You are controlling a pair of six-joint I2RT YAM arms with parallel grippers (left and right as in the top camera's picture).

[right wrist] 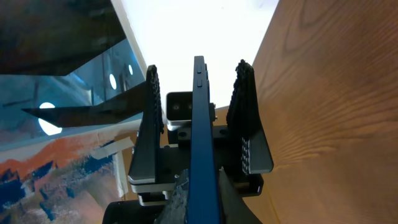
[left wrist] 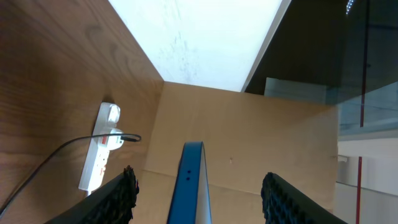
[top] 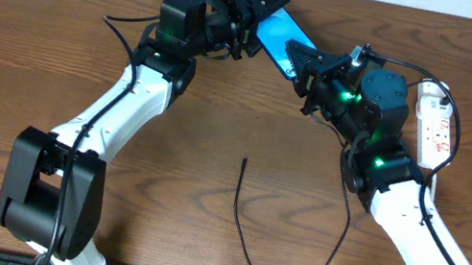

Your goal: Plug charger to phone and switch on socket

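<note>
The phone (top: 276, 32), with its blue screen, is held off the table at the back centre between both grippers. My right gripper (top: 303, 66) is shut on its lower right end; the right wrist view shows the phone (right wrist: 199, 124) edge-on in the jaws (right wrist: 199, 196). My left gripper (top: 254, 17) is open around the upper left end. Its fingers (left wrist: 199, 182) stand apart on both sides of the phone's edge (left wrist: 189, 186) with gaps. The charger (top: 241, 241) lies looped on the table, its plug tip (top: 245, 160) free. The socket (top: 438, 124) lies at the right and also shows in the left wrist view (left wrist: 99, 149).
A black cable runs into the socket's far end (top: 438, 90). The charger's loop lies between the two arms near the front edge. The table's back edge meets a white wall (left wrist: 205, 37).
</note>
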